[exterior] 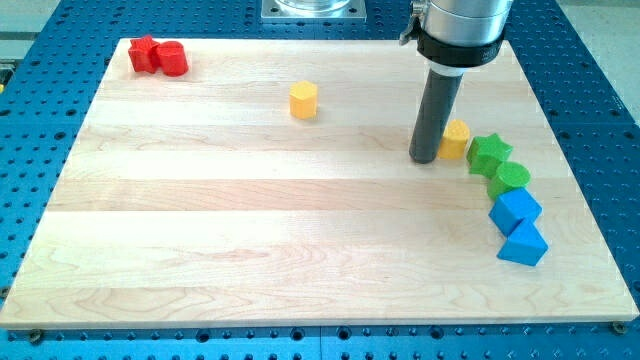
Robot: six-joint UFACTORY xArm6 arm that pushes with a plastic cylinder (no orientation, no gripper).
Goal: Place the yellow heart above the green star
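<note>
The yellow heart lies at the view's right, just left of and slightly above the green star. My tip stands right against the heart's left side. A green round block lies below and right of the star, touching it. The rod hides part of the heart's left edge.
A yellow hexagonal block lies at the top middle. Two red blocks sit together at the top left corner. A blue block and a blue triangular block lie below the green ones near the board's right edge.
</note>
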